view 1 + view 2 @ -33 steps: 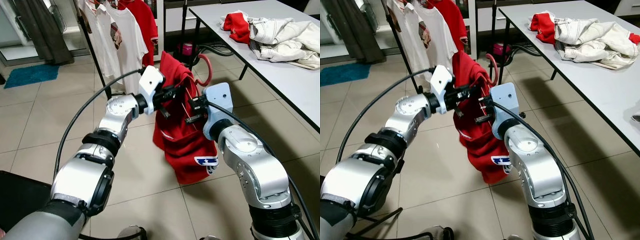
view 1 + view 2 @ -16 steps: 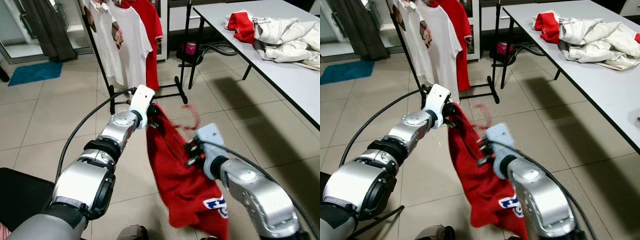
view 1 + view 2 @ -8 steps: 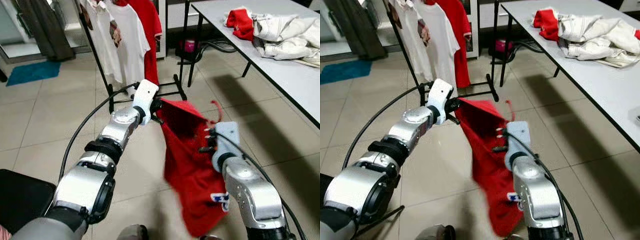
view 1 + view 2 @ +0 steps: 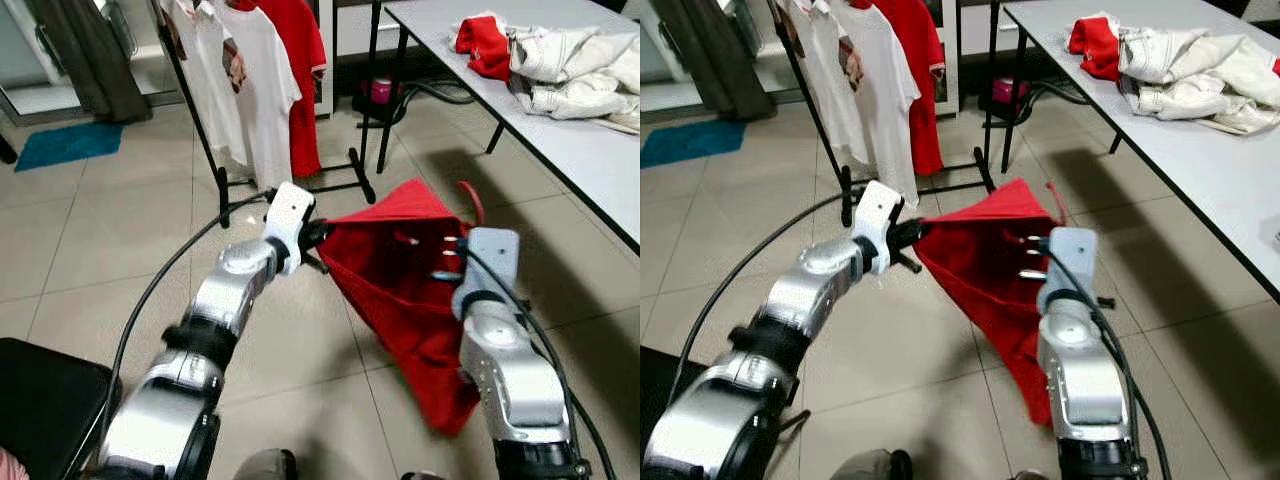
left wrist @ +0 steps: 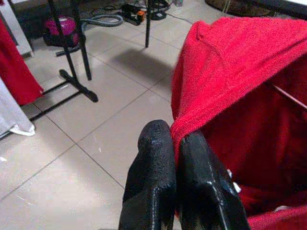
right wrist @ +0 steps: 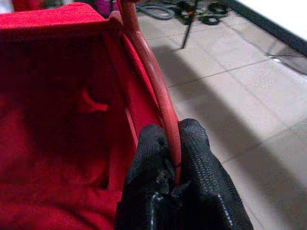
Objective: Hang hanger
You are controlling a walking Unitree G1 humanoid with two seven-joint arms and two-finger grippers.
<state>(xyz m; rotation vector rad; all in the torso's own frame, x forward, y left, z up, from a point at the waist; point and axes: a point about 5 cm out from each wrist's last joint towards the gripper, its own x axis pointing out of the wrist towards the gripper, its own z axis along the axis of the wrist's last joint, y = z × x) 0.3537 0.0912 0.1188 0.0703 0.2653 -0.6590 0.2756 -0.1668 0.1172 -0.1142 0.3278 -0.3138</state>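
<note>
A red shirt (image 4: pixel 397 268) on a red hanger hangs stretched between my two grippers, above the tiled floor. My left gripper (image 4: pixel 318 240) is shut on the shirt's shoulder edge (image 5: pixel 201 115), its fingertips (image 5: pixel 156 139) pinching the fabric. My right gripper (image 4: pixel 445 262) is shut on the red hanger (image 6: pixel 149 72) near the collar, with the hanger's hook (image 4: pixel 470 200) sticking up behind it. The shirt's lower part sags down beside my right forearm. The clothes rack (image 4: pixel 195 110) stands ahead to the left.
On the rack hang two white shirts (image 4: pixel 250 85) and a red one (image 4: pixel 300 50); its black foot (image 4: pixel 345 185) lies just beyond the held shirt. A grey table (image 4: pixel 560 140) on the right carries a pile of clothes (image 4: pixel 560 65). A dark stool (image 4: pixel 40 385) is near left.
My grippers have moved apart, the right one going right, so the red shirt is now spread wide between them instead of hanging bunched. The view has shifted slightly.
</note>
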